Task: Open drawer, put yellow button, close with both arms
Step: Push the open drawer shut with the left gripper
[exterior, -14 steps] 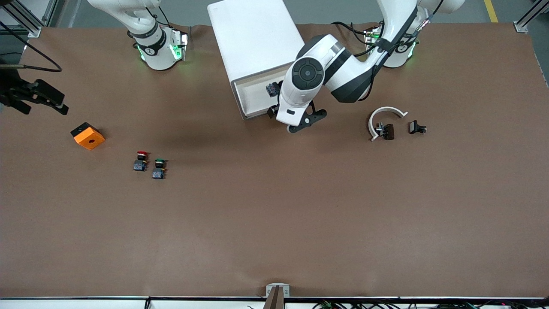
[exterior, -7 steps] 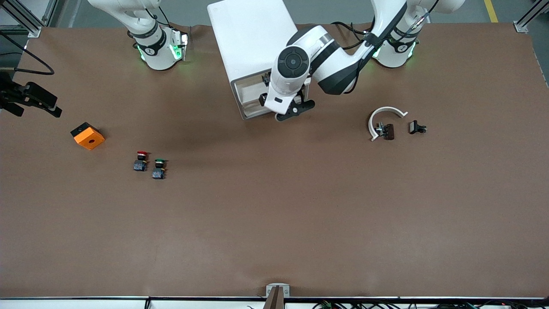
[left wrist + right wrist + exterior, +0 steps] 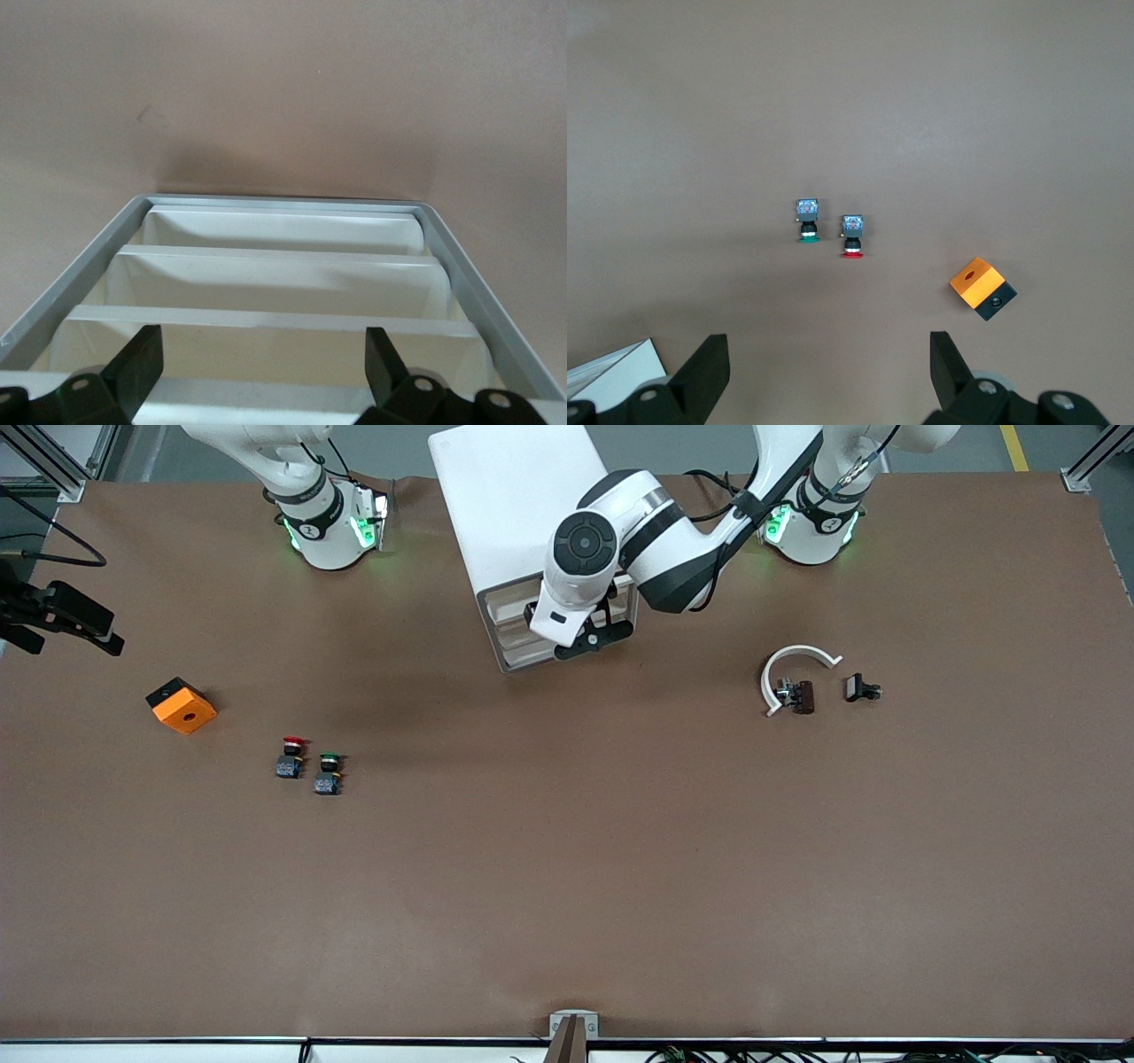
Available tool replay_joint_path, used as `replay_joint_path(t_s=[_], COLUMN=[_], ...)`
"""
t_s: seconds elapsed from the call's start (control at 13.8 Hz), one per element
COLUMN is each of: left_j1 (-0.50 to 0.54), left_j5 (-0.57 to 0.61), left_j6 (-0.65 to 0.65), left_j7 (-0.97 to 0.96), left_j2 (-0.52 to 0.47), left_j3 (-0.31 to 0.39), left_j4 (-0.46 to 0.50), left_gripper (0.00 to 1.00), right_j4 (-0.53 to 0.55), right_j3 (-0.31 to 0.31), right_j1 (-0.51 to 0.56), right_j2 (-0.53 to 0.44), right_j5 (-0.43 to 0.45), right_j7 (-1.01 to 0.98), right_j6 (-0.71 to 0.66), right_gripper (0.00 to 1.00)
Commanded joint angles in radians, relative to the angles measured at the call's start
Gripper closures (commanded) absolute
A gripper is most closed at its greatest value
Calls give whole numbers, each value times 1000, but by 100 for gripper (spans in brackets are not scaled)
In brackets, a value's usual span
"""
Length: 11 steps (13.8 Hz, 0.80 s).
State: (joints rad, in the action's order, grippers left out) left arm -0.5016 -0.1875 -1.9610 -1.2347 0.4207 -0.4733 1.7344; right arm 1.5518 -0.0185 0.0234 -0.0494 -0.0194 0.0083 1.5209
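Cabinet on worktop, left gripper at its drawer fronts with jaws open and empty, right gripper waiting near the right arm's end, jaws open.

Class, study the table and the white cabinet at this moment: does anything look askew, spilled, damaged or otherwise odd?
Only slightly. The cabinet sits at an angle to the table's edge. Nothing looks spilled or broken. The left gripper hangs open over the cabinet's front; the right gripper waits open at the right arm's end of the table.
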Motion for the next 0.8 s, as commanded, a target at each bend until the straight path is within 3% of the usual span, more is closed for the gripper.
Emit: replay_joint_path(t_s=[0.0,0.36,0.73], left_j1=[-3,-12,-6], left_j5=[-82,-98,-82], left_j6=[-12,5,4], left_j7=[-8,-8,3], left_j2=[15,13,73], left_j3=[-14,-16,-5], left_j4=[-9,-21,-59], left_gripper=[0,0,0], right_j4=[-24,-22,-24], right_j3=[15,15,15], right_j1=[23,29,29], right_j2=[11,20,20], right_j5=[15,15,16], right_j7=[-7,-8,-10], right_j6=[-18,-18,-18], right_gripper=[0,0,0])
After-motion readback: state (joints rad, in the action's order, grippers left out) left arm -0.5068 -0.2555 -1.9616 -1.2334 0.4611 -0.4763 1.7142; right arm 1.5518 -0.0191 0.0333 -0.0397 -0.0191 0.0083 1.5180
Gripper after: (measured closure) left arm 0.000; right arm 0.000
